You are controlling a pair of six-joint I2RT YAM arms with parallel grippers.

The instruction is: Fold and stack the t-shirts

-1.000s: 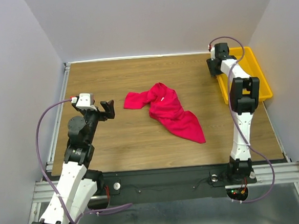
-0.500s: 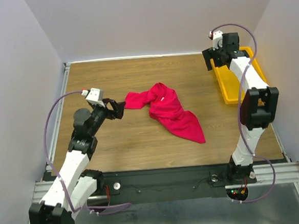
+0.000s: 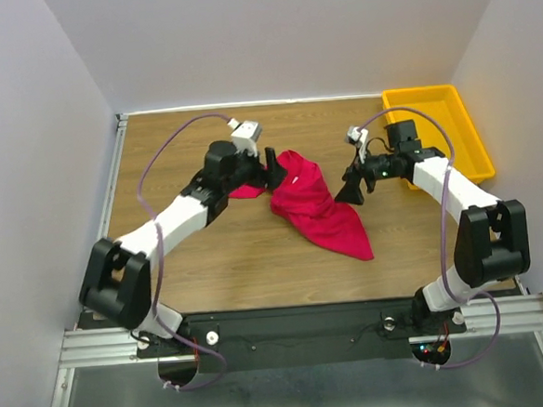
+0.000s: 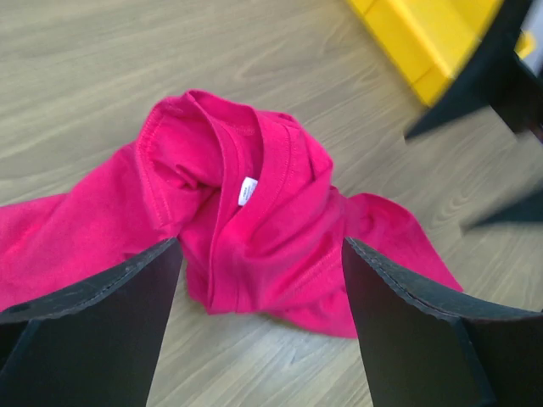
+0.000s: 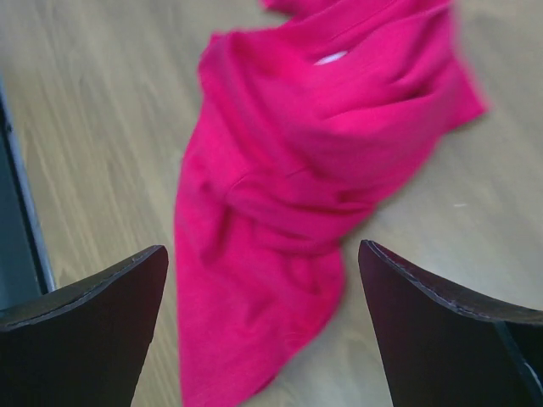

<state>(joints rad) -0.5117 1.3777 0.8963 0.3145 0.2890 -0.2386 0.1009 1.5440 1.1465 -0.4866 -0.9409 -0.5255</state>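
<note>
left arm (image 3: pixel 174 215): I reach it from my near-left base forward and inward, the upper link leaning out to my left and the forearm slanting back inward, elbow high.
left claw (image 3: pixel 271 163): it points to my right, jaws set wide, gripping nothing.
left fingers (image 4: pixel 93 331): in my wrist view, two dark wedges fill the lower corners, with a broad gap between them.
right arm (image 3: pixel 449 189): it rises from my near-right base, bends at the shoulder joint and slants forward and inward.
right claw (image 3: pixel 352 187): it tilts down and to my left, jaws spread wide, gripping nothing.
right fingers (image 5: pixel 85 326): two dark wedges, well apart.
both claws: facing each other, near but not touching.
</note>
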